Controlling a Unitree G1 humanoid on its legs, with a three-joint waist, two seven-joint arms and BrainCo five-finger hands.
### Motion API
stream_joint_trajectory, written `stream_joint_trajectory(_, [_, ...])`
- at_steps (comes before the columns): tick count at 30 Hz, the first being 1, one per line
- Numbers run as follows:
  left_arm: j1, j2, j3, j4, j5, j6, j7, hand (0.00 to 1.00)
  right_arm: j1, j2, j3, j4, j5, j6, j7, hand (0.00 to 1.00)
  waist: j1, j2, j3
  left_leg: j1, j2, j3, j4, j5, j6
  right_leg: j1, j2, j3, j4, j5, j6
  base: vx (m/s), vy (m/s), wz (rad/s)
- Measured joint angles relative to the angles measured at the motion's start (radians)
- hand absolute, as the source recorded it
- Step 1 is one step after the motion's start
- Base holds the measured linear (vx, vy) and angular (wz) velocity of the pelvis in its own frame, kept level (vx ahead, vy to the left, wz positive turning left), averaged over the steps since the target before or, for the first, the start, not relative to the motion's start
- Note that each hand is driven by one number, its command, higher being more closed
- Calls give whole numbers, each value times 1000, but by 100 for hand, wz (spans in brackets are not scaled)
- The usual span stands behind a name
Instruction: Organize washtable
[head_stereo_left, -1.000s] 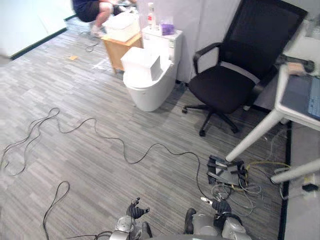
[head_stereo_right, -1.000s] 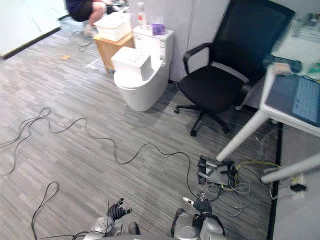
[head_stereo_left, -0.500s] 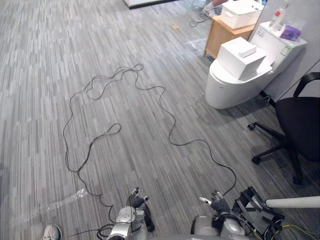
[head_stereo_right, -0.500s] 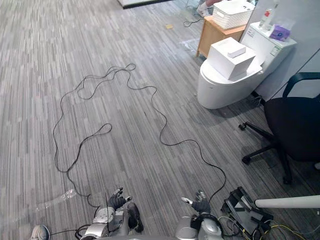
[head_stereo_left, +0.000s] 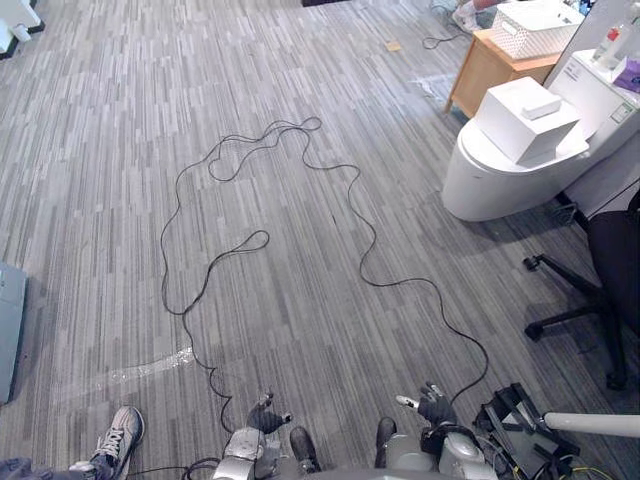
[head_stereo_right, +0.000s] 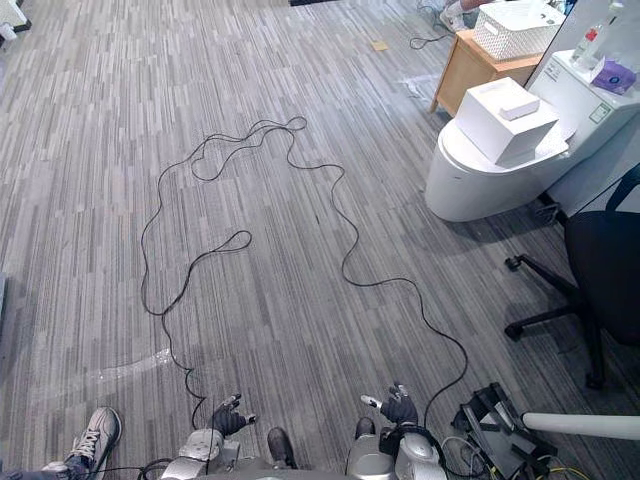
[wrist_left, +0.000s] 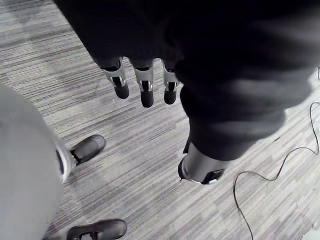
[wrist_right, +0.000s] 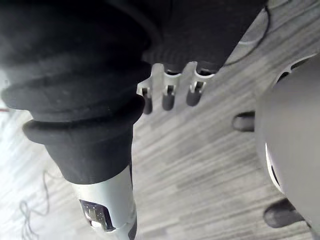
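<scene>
Both hands hang low at the near edge of the eye views, over grey striped floor. My left hand (head_stereo_left: 262, 418) has relaxed fingers (wrist_left: 146, 90) with nothing in them. My right hand (head_stereo_left: 432, 405) also hangs open, its fingers (wrist_right: 169, 97) straight and holding nothing. A white toilet (head_stereo_left: 500, 175) stands far right with a white box (head_stereo_left: 525, 108) on its lid; a bottle (head_stereo_right: 590, 40) and a purple item (head_stereo_right: 608, 75) sit on its tank.
A long black cable (head_stereo_left: 262, 240) winds across the floor. A wooden stand (head_stereo_left: 485, 68) with a white basket (head_stereo_left: 535, 20) is behind the toilet. A black office chair (head_stereo_left: 612, 270), a white table leg (head_stereo_left: 590, 422) and a person's shoe (head_stereo_left: 118, 432) lie near.
The camera has swung left, from the chair and desk to the floor with the cable, so the toilet now sits far right. A person's shoe has come into view. Both hands still hang.
</scene>
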Motion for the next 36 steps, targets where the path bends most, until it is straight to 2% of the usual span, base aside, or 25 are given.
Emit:
stream_joint_trajectory(5, [13, 10, 15, 16, 8, 0, -14, 0, -6, -10, 27, 30, -37, 3, 3, 0, 2, -7, -16, 12, -8, -23, -7, 22, 21, 29, -6, -24, -12, 0, 3, -144, -7, 14])
stream_joint_trajectory(9, [22, 19, 39, 36, 4, 0, -13, 0, -11, -17, 50, 58, -72, 3, 3, 0, 4, -6, -35, 9, -10, -53, -8, 30, 24, 34, -7, -40, -19, -10, 10, -131, -5, 15])
stream_joint_trajectory(10, [48, 17, 93, 36, -44, 0, -10, 0, -31, -34, 84, 96, -106, 12, 3, 0, 31, 10, -53, 24, -43, -92, -8, 7, 52, 105, 3, -29, -97, 17, 9, -67, -3, 7])
stream_joint_trajectory(18, [48, 17, 89, 36, -50, -2, -10, 0, -24, -39, 83, 105, -85, 11, 4, 0, 34, 9, -52, 17, -41, -90, -7, 9, 49, 122, 8, -39, -130, 32, 18, -8, -1, 3])
stream_joint_trajectory(21, [45, 20, 87, 33, -74, -8, -10, 0, -27, -40, 81, 120, -55, 11, 3, 0, 44, 2, -47, -1, -38, -86, 0, 8, 47, 118, 11, -39, -142, 38, 19, -15, -4, -1])
stream_joint_trajectory(23, [43, 21, 87, 26, -88, -11, -10, 0, -24, -39, 74, 120, -37, 12, 4, 0, 61, -4, -43, -2, -37, -77, 1, -9, 39, 96, 6, -31, -105, 15, 19, 4, 10, -8])
stream_joint_trajectory(24, [44, 23, 87, 10, -92, -16, -10, 0, -24, -38, 62, 120, -37, 12, 4, 0, 62, -14, -35, -12, -38, -75, 28, -27, 44, 66, -10, -24, -40, -19, 25, 61, 24, -1])
stream_joint_trajectory(25, [44, 36, 85, -2, -95, -21, -11, 0, -25, -34, 53, 118, -36, 12, 4, 0, 63, -29, -23, -29, -38, -77, 89, -63, 48, 44, -35, -23, 32, -55, 33, 65, 15, 5])
stream_joint_trajectory(27, [45, 41, 76, -8, -106, -22, -11, 0, -24, -33, 52, 117, -34, 15, 4, 0, 62, -39, -11, -46, -41, -79, 150, -111, 52, 32, -58, -19, 97, -90, 43, 40, 21, 2])
stream_joint_trajectory(28, [45, 41, 76, -7, -121, -23, -9, 0, -20, -37, 52, 116, -33, 19, 4, 0, 63, -35, -3, -45, -44, -86, 203, -163, 68, 10, -84, -6, 195, -108, 64, 37, 78, -6])
stream_joint_trajectory(29, [45, 41, 76, -7, -121, -23, -9, 0, -20, -43, 52, 113, -31, 19, 5, 0, 59, -31, 3, -36, -44, -90, 207, -175, 77, -18, -95, 2, 272, -106, 68, 55, 114, -2])
stream_joint_trajectory(30, [43, 38, 74, -7, -121, -23, -9, 0, -25, -51, 34, 84, -17, 18, 9, 0, 52, -17, 18, -8, -43, -100, 210, -184, 88, -101, -120, 4, 444, -104, 82, 118, 93, 9])
stream_joint_trajectory(31, [39, 31, 74, -9, -126, -23, -8, 0, -22, -59, 33, 83, -17, 15, 11, 0, 47, -4, 27, 4, -26, -107, 223, -205, 88, -144, -118, 1, 478, -150, 52, 145, 59, 11])
stream_joint_trajectory(33, [34, 31, 74, -6, -126, -22, -7, 0, -28, -60, 34, 86, -16, 16, 20, 0, 51, -5, 30, 16, 4, -120, 239, -233, 78, -194, -82, -31, 438, -165, 32, 194, 16, 12])
stream_joint_trajectory(35, [32, 31, 73, -4, -126, -22, -7, 0, -28, -58, 35, 86, -14, 15, 20, 0, 48, -4, 31, 32, 32, -133, 238, -249, 62, -233, -40, -50, 351, -153, 28, 320, -20, 20])
stream_joint_trajectory(36, [26, 32, 72, 3, -126, -21, -8, 0, -29, -54, 32, 85, -5, 11, 21, 0, 43, -6, 33, 53, 47, -152, 232, -267, 39, -266, -2, -43, 241, -105, 24, 422, -57, 35])
